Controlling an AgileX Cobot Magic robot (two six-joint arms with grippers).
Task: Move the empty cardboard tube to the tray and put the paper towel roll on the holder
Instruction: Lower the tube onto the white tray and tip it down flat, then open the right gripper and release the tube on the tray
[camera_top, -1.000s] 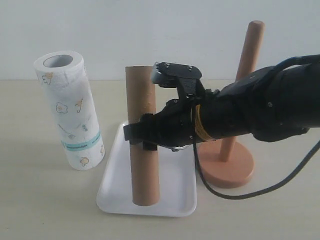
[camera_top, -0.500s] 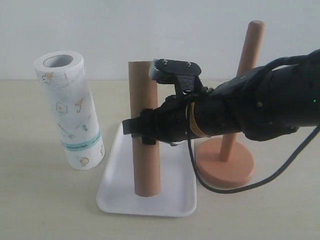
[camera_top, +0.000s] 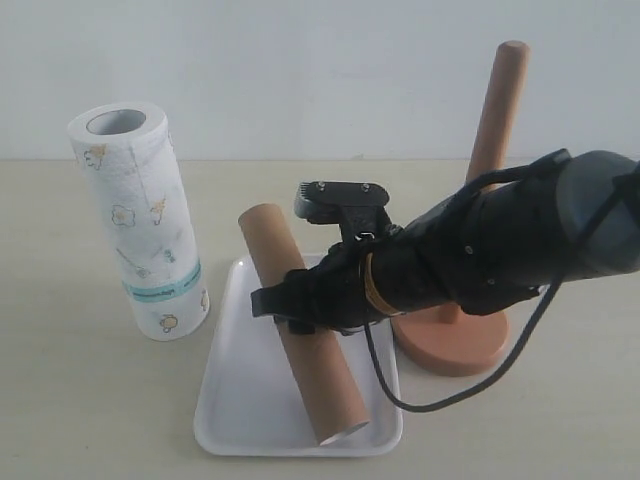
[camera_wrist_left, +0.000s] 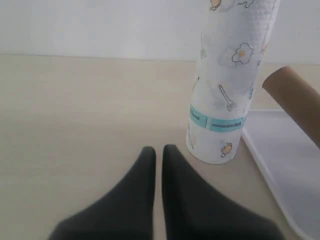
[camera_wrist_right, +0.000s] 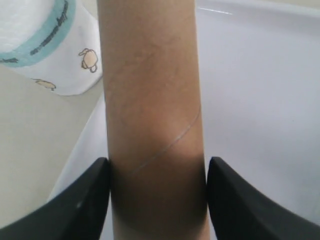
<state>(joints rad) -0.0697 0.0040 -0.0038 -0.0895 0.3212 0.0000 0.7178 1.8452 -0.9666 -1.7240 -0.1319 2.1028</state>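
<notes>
The right gripper (camera_top: 288, 305) clamps the long brown cardboard tube (camera_top: 268, 245) at its middle. The tube leans over the shallow white plastic tray (camera_top: 235, 405), its axis going from far-left down to near-right. The left gripper (camera_wrist_left: 157, 157), jaws closed and empty, is near the printed white paper roll (camera_wrist_left: 230, 100).

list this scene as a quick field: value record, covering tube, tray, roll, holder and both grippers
tray: white, flat on the table
cardboard tube: tilted, held mid-length, lower end over the tray's front right corner
paper towel roll: upright on the table, left of the tray, untouched
holder: pole bare, right of the tray
right gripper: shut on the cardboard tube
left gripper: shut, empty, low near the paper towel roll
progress: tube not released, roll not on holder
</notes>
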